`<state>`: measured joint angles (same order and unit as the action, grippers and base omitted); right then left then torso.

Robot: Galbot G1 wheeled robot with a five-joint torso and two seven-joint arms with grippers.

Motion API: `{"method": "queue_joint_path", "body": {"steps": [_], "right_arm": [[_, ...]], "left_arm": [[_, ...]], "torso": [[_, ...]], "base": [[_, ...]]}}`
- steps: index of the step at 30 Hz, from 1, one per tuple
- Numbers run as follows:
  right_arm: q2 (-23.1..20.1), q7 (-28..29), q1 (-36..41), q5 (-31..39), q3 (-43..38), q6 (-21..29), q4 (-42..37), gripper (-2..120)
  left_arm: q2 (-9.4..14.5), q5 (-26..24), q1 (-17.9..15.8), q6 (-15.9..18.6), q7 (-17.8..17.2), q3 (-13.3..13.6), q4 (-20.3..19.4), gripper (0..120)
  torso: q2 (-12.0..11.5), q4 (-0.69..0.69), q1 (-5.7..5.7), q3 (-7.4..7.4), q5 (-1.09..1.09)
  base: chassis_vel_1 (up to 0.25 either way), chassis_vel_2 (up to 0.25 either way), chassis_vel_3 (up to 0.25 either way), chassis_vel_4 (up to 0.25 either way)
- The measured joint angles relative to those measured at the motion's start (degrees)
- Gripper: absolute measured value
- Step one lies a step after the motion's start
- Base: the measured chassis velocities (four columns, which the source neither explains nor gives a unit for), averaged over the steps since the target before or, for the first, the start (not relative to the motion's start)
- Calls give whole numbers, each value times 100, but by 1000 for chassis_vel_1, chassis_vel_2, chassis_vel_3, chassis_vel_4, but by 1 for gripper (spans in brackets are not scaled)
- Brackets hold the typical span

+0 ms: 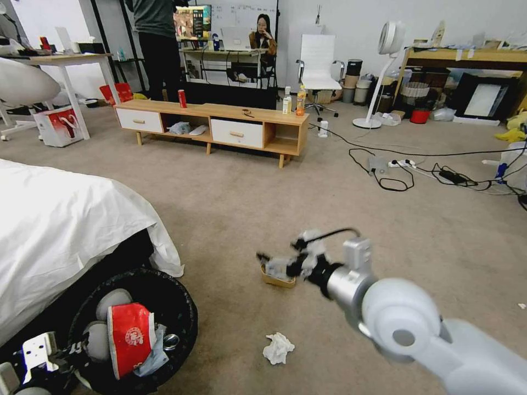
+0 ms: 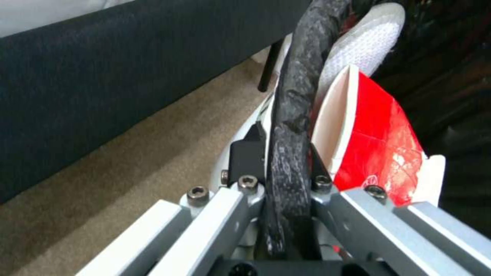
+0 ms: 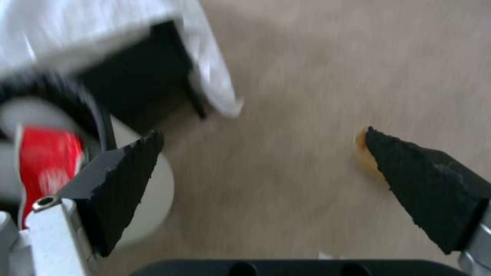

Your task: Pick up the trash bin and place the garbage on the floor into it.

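White bedsheet [image 1: 60, 219] crowds the trash bin [image 1: 181, 307] whose rim the left gripper [image 2: 289, 168] clamps; right gripper [image 3: 256, 180] gapes.

Open floor [image 1: 230, 208]: we see bare carpet running from the bed to the low cabinet [image 1: 219, 123].
Left side: the bed [image 1: 60, 230] and its hanging sheet crowd the trash bin [image 1: 181, 299].
Bin mouth: a red cup [image 1: 129, 337] partly blocks it.
Right side: cables [image 1: 439, 173] cross the carpet.
Near ground: a tissue [image 1: 278, 348] and a cardboard tray [image 1: 276, 280] lie loose.
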<state>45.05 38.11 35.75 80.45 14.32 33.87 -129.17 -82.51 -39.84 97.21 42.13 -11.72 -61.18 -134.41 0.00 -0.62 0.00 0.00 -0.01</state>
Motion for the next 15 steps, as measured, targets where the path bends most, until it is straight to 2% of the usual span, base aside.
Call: {"method": "queue_joint_path", "body": {"steps": [3,8,10,15], "right_arm": [[176,425,-41,432,444,279,114,100],[295,668,-32,567,807,392,249,100],[417,948,6,693,1087,510,462,100],[633,1190,60,738,1316,664,896,100]], "left_arm": [[-58,5,-18,0,1,27,-24,3],[-82,11,-37,0,1,38,-26,3],[-100,12,-37,0,1,38,-42,3],[-138,15,-33,0,1,38,-59,3]], "torso": [[0,0,0,0,-1],[0,-1,0,0,0],[0,-1,0,0,0],[0,-1,0,0,0]], "base": [[0,0,0,0],[0,0,0,0],[0,0,0,0],[0,0,0,0]]}}
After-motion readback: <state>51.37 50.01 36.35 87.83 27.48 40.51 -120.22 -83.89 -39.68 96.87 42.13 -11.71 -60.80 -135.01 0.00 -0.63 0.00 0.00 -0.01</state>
